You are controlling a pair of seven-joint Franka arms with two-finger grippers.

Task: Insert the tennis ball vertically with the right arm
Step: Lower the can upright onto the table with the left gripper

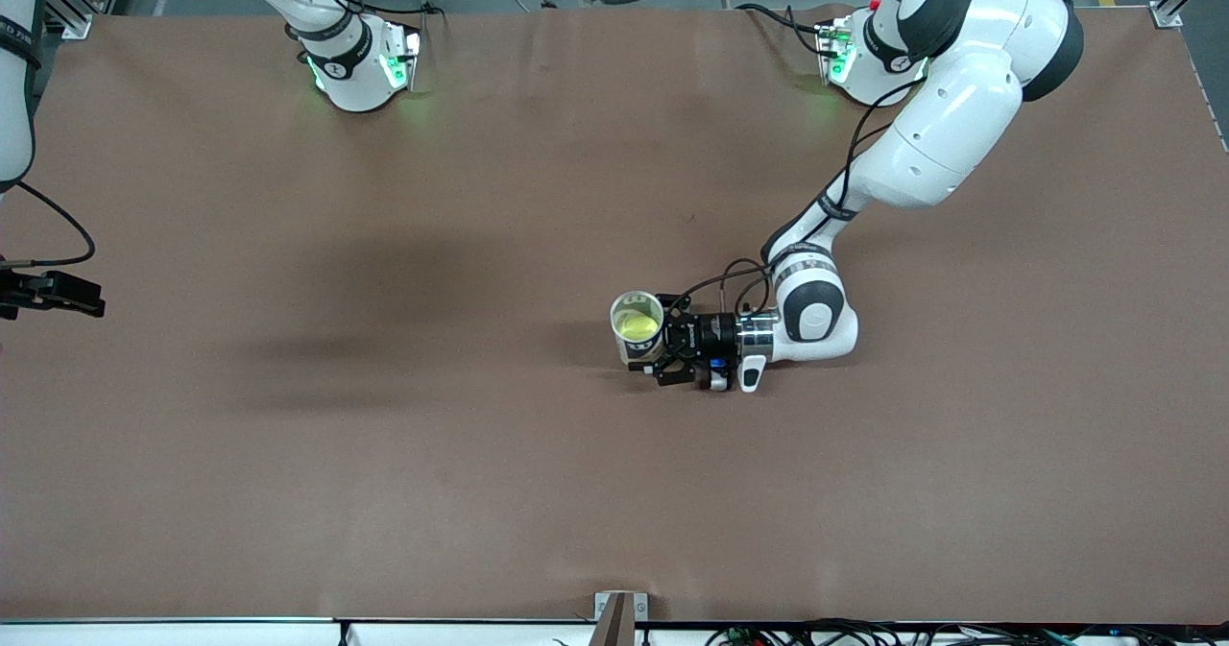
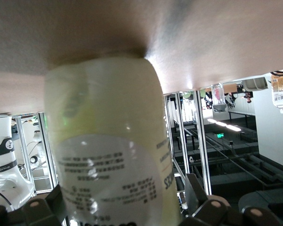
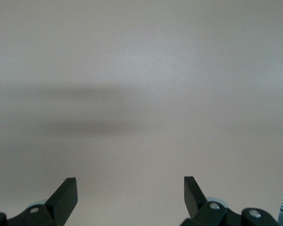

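The yellow-green tennis ball (image 1: 636,321) is seen inside the upright clear plastic can (image 1: 638,326), so insertion appears done. The can is flanked by the spread left gripper (image 1: 656,352); the right gripper (image 3: 130,194) is parked wide, empty, at the table's right-arm end.

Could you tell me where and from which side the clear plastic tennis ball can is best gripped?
Probably around its round side wall, midway up, coming in level from the side. The clear plastic tennis ball can stands upright, its open mouth up; the left gripper, open, brackets it that way.

A wide brown paper-covered table (image 1: 403,454) carries the scene. One clear plastic tube can (image 1: 638,327) stands upright on it near the middle, open mouth up, a yellow-green tennis ball (image 1: 637,321) sitting inside. Both white robot bases sit along its edge farthest from the front camera.
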